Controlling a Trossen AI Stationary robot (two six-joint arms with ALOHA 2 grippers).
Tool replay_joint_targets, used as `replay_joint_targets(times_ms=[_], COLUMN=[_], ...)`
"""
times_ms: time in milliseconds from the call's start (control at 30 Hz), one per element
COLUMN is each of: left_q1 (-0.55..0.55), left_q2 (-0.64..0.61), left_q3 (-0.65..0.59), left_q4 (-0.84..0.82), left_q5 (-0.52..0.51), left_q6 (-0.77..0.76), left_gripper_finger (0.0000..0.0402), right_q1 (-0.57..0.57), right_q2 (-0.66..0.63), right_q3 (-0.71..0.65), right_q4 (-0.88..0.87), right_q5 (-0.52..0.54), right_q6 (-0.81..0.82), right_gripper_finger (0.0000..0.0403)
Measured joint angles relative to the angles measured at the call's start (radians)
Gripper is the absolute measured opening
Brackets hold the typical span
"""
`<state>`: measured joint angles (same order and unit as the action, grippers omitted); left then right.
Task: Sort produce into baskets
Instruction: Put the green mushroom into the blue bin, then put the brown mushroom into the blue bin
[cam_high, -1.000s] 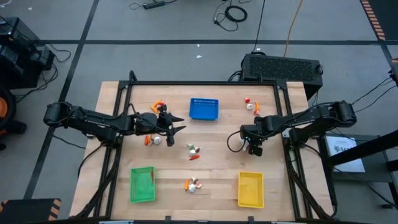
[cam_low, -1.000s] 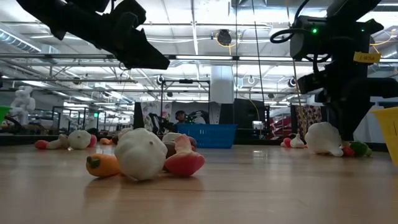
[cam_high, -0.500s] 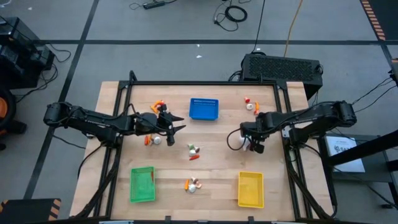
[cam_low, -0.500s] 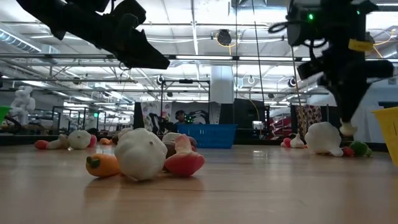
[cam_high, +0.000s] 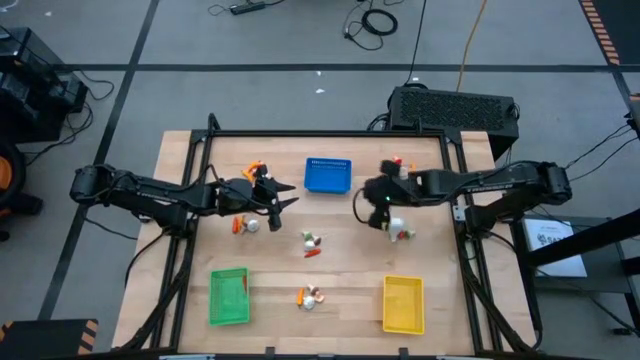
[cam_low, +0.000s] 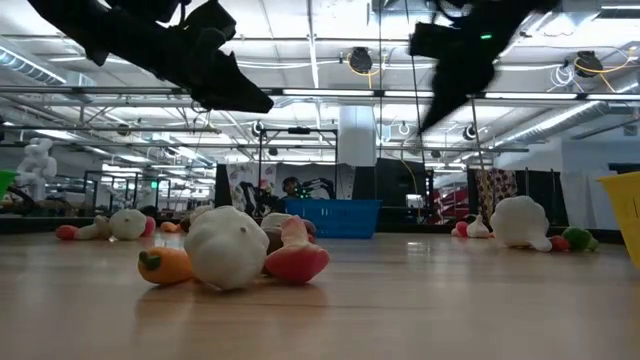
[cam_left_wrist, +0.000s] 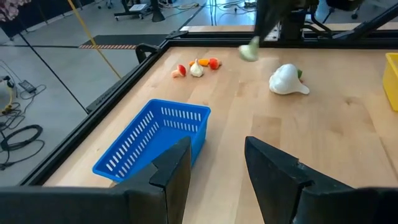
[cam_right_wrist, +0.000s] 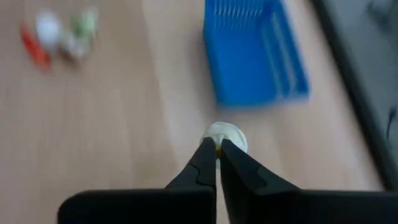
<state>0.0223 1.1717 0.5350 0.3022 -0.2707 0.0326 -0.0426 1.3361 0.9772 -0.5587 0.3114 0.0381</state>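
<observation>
My right gripper (cam_right_wrist: 217, 149) hangs over the table's middle right, shut on a small white round piece of produce (cam_left_wrist: 250, 51), a little right of the blue basket (cam_high: 328, 174). Below it a white garlic bulb (cam_high: 400, 231) lies on its side on the wood. My left gripper (cam_high: 285, 197) waits open and in the air left of the blue basket (cam_left_wrist: 151, 135). The green basket (cam_high: 229, 296) and the yellow basket (cam_high: 403, 303) stand near the front edge. My right gripper pinches the small white round piece by its near edge (cam_right_wrist: 224, 139) between its two fingertips (cam_right_wrist: 203, 160). The fingers slant down from the table's right side. The piece sits at their free ends, lifted clear of the table.
Small clusters of produce (cam_high: 245, 225) lie at the far left (cam_high: 255, 169), under my left arm, at the centre (cam_high: 312, 242), near the front (cam_high: 310, 296) and at the far right (cam_high: 400, 166). A black frame (cam_high: 458, 215) rims the table.
My right gripper has risen from beside the garlic bulb and moved toward the table's left and far side, nearer the blue basket, tipping from straight down to a slant. The small white piece has gone up with it; the bulb has stayed on the table.
</observation>
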Motion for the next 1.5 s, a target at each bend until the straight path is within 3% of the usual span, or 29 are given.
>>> replay_joint_targets(times_ms=[167, 533, 733, 1267, 1367, 1500], left_q1=[0.000, 0.000, 0.000, 0.000, 0.000, 0.000], left_q2=[0.000, 0.000, 0.000, 0.000, 0.000, 0.000], left_q3=[0.000, 0.000, 0.000, 0.000, 0.000, 0.000], left_q4=[-0.035, -0.174, -0.207, -0.215, -0.216, -0.222], left_q5=[0.000, -0.022, -0.031, -0.033, -0.033, -0.033], left_q6=[-0.020, -0.068, -0.080, -0.105, -0.105, -0.106], left_gripper_finger=[0.0160, 0.0160, 0.0160, 0.0160, 0.0160, 0.0160], right_q1=[-0.086, -0.188, -0.190, -0.186, -0.162, -0.122], right_q2=[0.074, 0.314, 0.345, 0.334, 0.311, 0.305], right_q3=[0.000, -0.001, -0.001, -0.001, -0.001, 0.000], right_q4=[0.311, 0.604, 0.623, 0.618, 0.619, 0.619], right_q5=[0.000, -0.003, -0.003, -0.004, -0.067, -0.243], right_q6=[-0.120, -0.262, -0.319, -0.243, -0.233, -0.241], right_gripper_finger=[0.0000, 0.0010, 0.0031, 0.0110, 0.0121, 0.0128])
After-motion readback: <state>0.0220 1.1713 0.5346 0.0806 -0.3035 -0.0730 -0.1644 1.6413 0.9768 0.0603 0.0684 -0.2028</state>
